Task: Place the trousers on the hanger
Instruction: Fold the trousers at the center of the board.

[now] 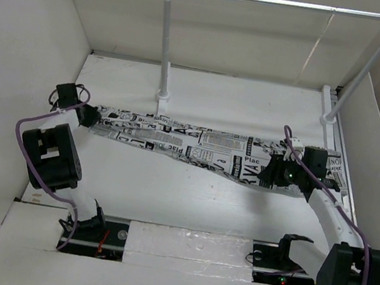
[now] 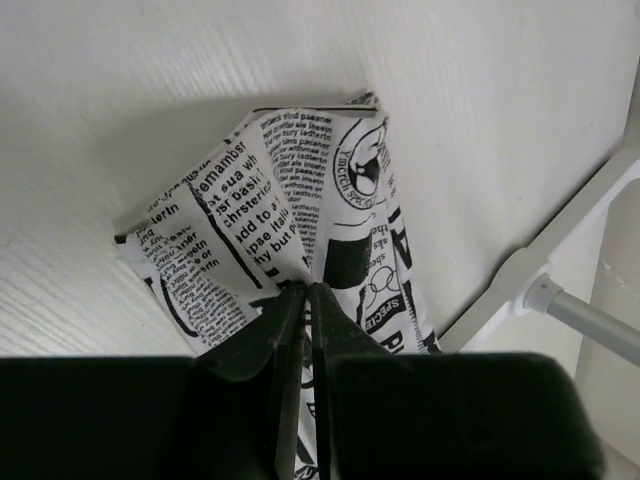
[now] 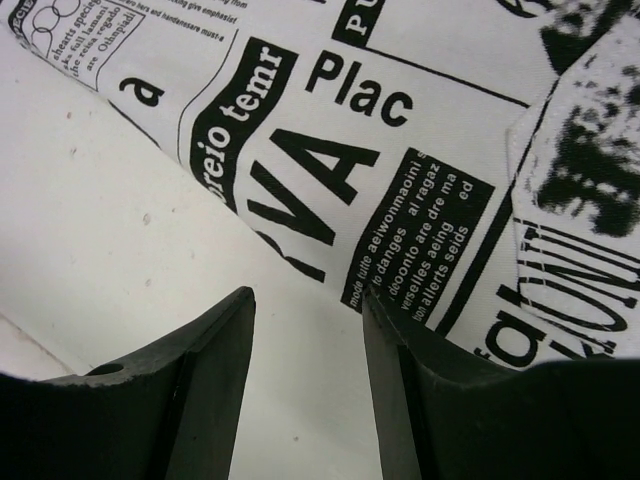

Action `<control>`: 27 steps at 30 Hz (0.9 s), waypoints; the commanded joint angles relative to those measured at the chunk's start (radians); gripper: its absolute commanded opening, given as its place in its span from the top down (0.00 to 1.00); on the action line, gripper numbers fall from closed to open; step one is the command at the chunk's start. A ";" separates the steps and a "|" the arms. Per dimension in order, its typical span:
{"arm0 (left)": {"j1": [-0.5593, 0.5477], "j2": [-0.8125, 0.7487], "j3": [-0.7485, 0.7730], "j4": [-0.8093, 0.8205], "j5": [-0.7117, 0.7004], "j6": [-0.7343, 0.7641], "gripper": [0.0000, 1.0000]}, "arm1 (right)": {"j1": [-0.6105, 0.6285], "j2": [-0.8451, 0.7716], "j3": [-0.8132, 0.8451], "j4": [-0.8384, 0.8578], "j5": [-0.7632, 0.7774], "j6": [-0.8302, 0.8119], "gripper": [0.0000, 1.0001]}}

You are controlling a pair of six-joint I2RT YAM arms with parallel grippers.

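The newspaper-print trousers (image 1: pixel 197 144) lie stretched left to right across the white table. My left gripper (image 1: pixel 90 116) is shut on their left end, and the cloth (image 2: pixel 290 200) bunches at the fingertips (image 2: pixel 308 292). My right gripper (image 1: pixel 272 176) is open at the near edge of the trousers' right part. In the right wrist view bare table lies between its fingers (image 3: pixel 305 300), and the right finger (image 3: pixel 385 330) touches the cloth's edge (image 3: pixel 400 150). A thin pale streak of light shows on the back wall behind the rail.
A clothes rail (image 1: pixel 284 3) on two white posts (image 1: pixel 165 37) stands at the back of the table; its foot also shows in the left wrist view (image 2: pixel 530 285). White walls close in on the left, back and right. A foam strip (image 1: pixel 188 243) lies between the arm bases.
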 commanded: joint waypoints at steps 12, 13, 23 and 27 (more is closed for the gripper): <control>0.001 -0.042 -0.050 -0.051 -0.085 0.022 0.67 | 0.097 0.023 0.043 0.059 0.040 0.009 0.47; 0.001 -0.046 -0.056 -0.061 -0.092 0.011 0.68 | 0.109 0.024 0.042 0.065 0.037 0.009 0.47; 0.001 -0.028 -0.067 0.002 -0.043 -0.058 0.66 | 0.149 0.053 0.032 0.112 0.016 0.047 0.47; 0.001 -0.028 -0.067 0.005 -0.057 -0.057 0.66 | 0.149 0.076 0.043 0.117 0.013 0.043 0.47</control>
